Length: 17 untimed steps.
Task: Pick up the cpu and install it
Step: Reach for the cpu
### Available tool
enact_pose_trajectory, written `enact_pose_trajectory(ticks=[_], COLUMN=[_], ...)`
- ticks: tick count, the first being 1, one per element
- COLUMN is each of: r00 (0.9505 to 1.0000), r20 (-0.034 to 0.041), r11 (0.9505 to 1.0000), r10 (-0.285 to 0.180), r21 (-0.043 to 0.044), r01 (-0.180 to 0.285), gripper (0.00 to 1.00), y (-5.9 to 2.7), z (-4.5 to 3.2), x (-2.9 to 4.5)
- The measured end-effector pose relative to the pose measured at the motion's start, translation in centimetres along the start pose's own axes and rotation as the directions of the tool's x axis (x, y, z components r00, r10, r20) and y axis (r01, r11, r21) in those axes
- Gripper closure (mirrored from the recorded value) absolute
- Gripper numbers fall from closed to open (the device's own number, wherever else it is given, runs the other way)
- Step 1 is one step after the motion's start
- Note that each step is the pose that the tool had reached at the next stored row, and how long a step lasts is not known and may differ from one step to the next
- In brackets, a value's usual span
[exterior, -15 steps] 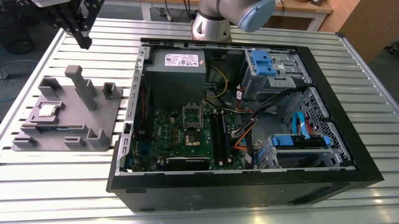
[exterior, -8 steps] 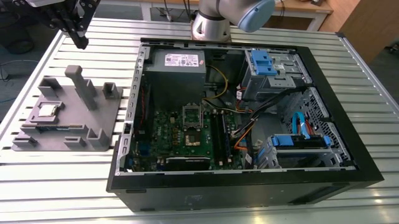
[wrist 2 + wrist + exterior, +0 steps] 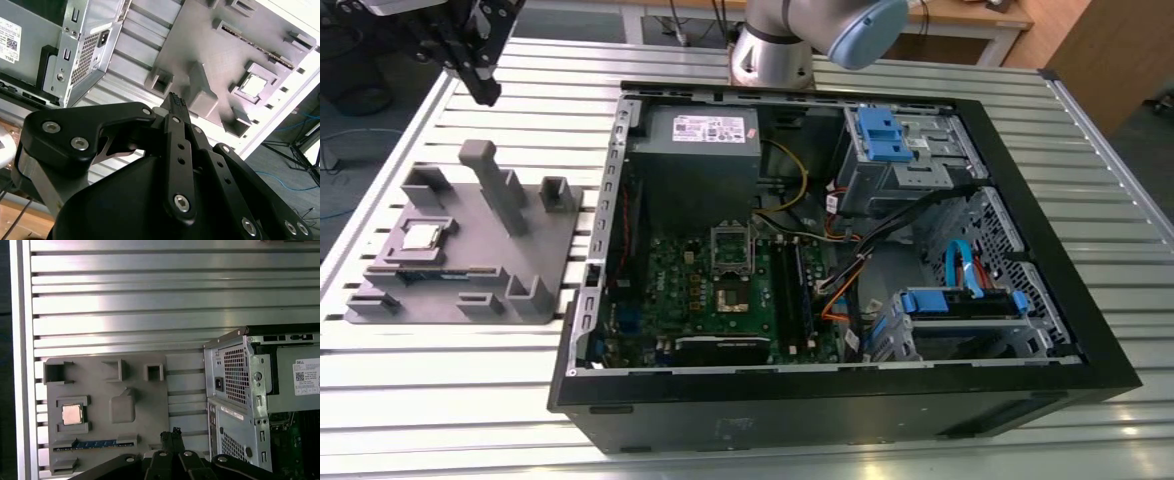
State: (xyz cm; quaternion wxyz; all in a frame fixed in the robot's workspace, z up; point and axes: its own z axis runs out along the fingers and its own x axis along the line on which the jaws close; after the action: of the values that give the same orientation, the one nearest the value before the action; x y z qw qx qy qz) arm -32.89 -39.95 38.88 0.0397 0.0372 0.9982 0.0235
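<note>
The cpu (image 3: 424, 236) is a small silver square lying flat in a recess of the grey holder block (image 3: 534, 250), on the exterior view's left of the open computer case. It also shows in both wrist views (image 3: 253, 85) (image 3: 72, 414). My black gripper (image 3: 486, 92) hangs high over the table's far corner at the exterior view's left, well above and beyond the block, apart from the cpu. Its fingertips (image 3: 175, 101) (image 3: 170, 434) sit together, shut and holding nothing. The dark socket (image 3: 730, 293) lies on the green motherboard inside the case.
The black case (image 3: 1041, 250) lies open on the slatted metal table (image 3: 454, 400). A grey power supply (image 3: 698, 140) sits at its far side, with blue drive caddies (image 3: 881, 135) and cables at the exterior view's right. A tall post (image 3: 487, 175) and other lugs rise from the block.
</note>
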Motion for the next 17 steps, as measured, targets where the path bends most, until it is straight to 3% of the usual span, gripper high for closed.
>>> enact_pose_trajectory(ticks=[17], r00=[1.0000], r20=[-0.0001], r11=[1.0000], r10=[0.000], r21=[0.0001], r01=[0.000], gripper=[0.89], y=[-0.20], z=[-0.06], x=[2.70])
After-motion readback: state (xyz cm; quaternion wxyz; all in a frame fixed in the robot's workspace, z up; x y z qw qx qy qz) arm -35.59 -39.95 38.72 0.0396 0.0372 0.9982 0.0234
